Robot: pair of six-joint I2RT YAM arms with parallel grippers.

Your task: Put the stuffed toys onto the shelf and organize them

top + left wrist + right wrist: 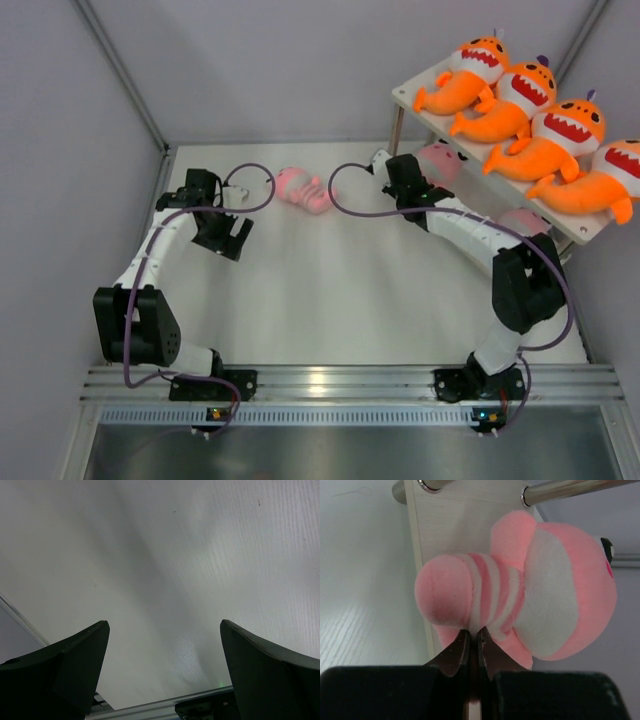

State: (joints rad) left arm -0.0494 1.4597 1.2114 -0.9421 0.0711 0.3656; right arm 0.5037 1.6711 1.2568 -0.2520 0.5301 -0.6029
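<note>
Right hand (474, 636) pinching pink plush (520, 590), shelf (460, 525) behind

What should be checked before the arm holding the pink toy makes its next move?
1. Right gripper shut on the pink striped plush: ok.
2. Grip firm enough; it pinches only a thin bit of fabric: cannot tell.
3. Plush resting on the shelf's lower board: cannot tell.
4. Room on the top board, which carries four orange shark plush: not ok.
5. Left gripper open and empty: ok.
6. Second pink plush shelved; it lies on the table: not ok.
</note>
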